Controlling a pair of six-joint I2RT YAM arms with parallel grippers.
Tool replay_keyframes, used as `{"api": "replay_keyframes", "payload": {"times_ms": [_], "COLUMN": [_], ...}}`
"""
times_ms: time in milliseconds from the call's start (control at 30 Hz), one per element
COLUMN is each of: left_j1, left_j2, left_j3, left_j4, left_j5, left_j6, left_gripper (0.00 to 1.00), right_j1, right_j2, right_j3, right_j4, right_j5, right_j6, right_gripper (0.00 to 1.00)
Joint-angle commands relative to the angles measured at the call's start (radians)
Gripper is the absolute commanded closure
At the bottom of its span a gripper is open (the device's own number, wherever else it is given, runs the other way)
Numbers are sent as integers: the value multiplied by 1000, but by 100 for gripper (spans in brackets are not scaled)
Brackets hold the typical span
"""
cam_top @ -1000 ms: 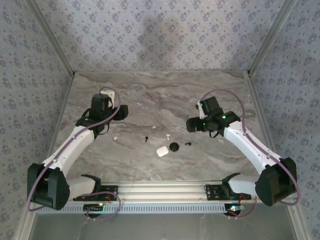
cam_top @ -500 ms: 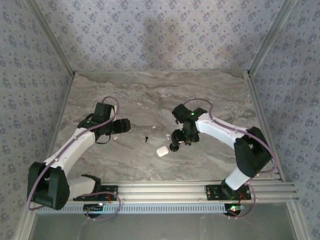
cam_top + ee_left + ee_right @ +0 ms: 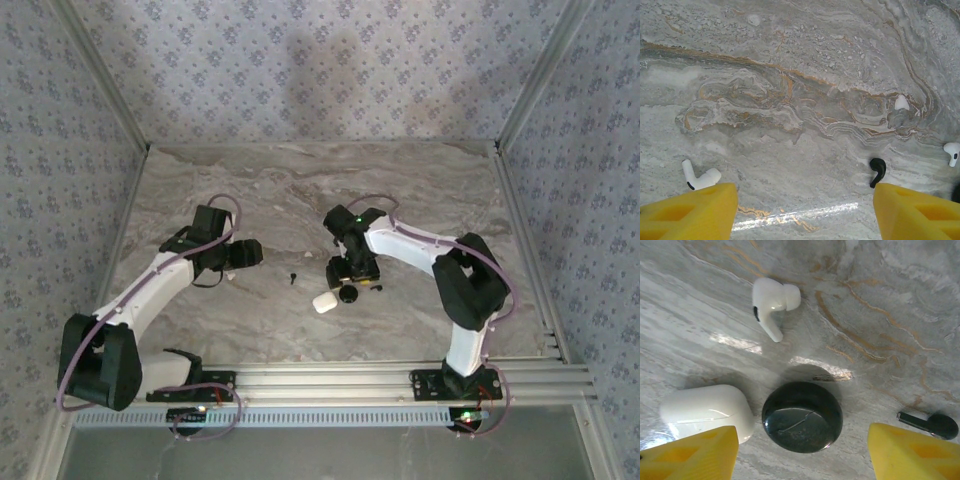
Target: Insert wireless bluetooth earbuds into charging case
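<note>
We count two earbuds (image 3: pixel 700 178) (image 3: pixel 951 151), one charging case (image 3: pixel 707 412), one black disc (image 3: pixel 802 416), two black stemmed pieces (image 3: pixel 878 170) (image 3: pixel 932 425), all on the desk (image 3: pixel 790 50), both arms' jaws wide, empty.

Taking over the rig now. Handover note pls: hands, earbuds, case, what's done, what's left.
Left hand: open, empty, low over the table. One white earbud lies loose right by one of its fingers.
Right hand: open, empty, over the black disc. The charging case lies beside the disc, and its lid looks shut.
The second white earbud lies on the table just beyond the disc.
Done: nothing seated yet.
Left: open the case, pick up each earbud, seat both.
</note>
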Motion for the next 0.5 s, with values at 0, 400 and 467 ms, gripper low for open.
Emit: {"api": "replay_keyframes", "payload": {"times_ms": [0, 400, 467], "left_j1": [-4, -4, -3], "left_j2": [12, 16, 17], "left_j3": [24, 16, 13], "left_j4": [-19, -18, -19], "left_j5": [9, 3, 1], "left_j6": [-7, -4, -2], "left_gripper": [28, 29, 28], "right_j1": [6, 5, 5], "right_j2": [38, 111, 121], "right_j3": [26, 32, 37], "right_j4": [-66, -47, -47], "right_j5": [6, -30, -28], "right_j6": [18, 10, 11], "right_gripper": [29, 29, 31]}}
